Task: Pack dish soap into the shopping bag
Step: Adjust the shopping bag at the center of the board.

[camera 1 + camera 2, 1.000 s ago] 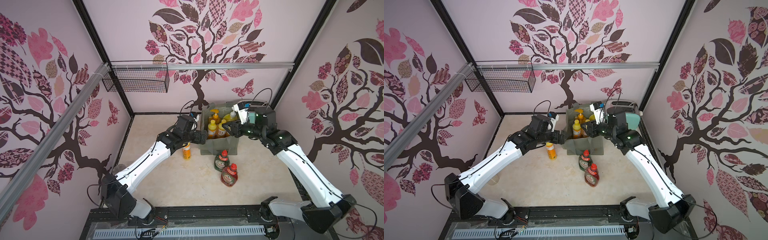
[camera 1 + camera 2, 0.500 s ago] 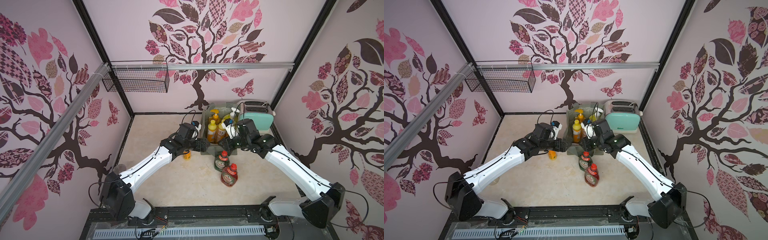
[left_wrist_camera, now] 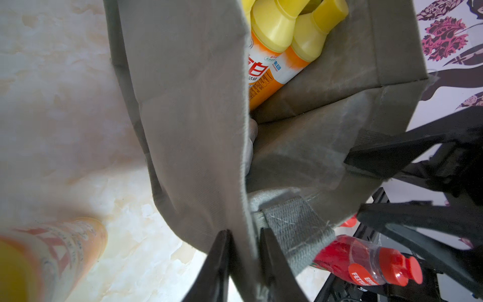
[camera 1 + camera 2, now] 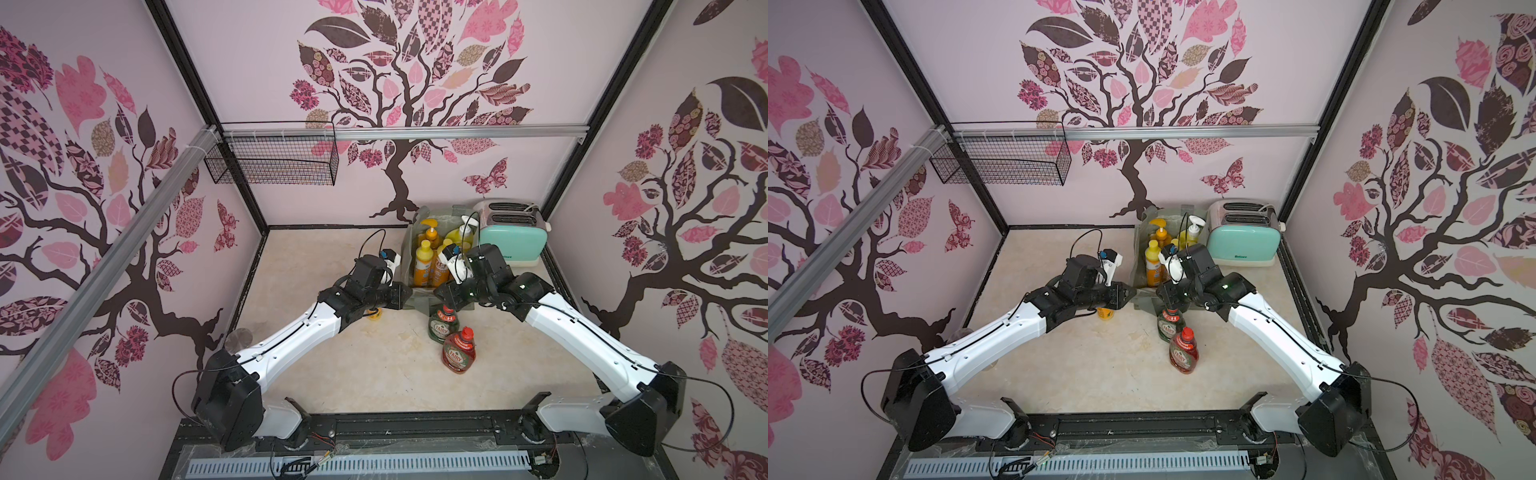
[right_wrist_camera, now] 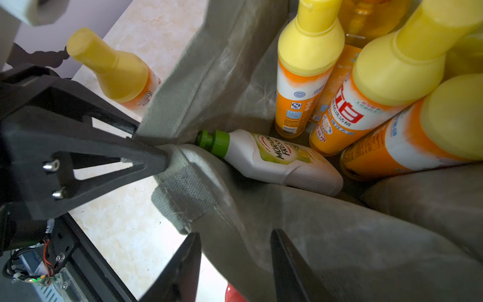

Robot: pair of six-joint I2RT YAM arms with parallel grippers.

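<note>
The shopping bag (image 4: 420,300) stands on the desk (image 4: 332,374) a little above and right of centre in both top views, its mouth facing up. The left tool (image 3: 245,232) is clenched on the bag's rim at the corner that lies lower left in the top views. In the left wrist view its two fingers sit close together with the grey-green fabric pinched between them. The right tool (image 5: 235,234) sits astride the bag's front wall, next to the sewn end of a strap handle (image 5: 183,193). Its fingers stand apart with a fold of fabric between them, and I cannot tell whether they press on it.

Inside the bag, three small orange bottles (image 5: 308,78) with yellow caps stand or lean together. The orange pump bottle (image 4: 430,232) and the big yellow pump bottle (image 4: 459,235) are behind them, toward the top of the frame. The white green-capped bottle (image 5: 277,159) lies on its side on the bag's floor.

A fourth small orange bottle (image 4: 1106,312) stands on the desk left of the bag, partly under the left arm. The green Fairy bottle (image 4: 443,328) stands upright just below the bag's front, and the red Fairy bottle (image 4: 458,355) is close beside it, lower and to the right.

A mint toaster (image 4: 513,241) sits just right of the bag. A black wire basket (image 4: 270,160) hangs on the wall in the upper left.
</note>
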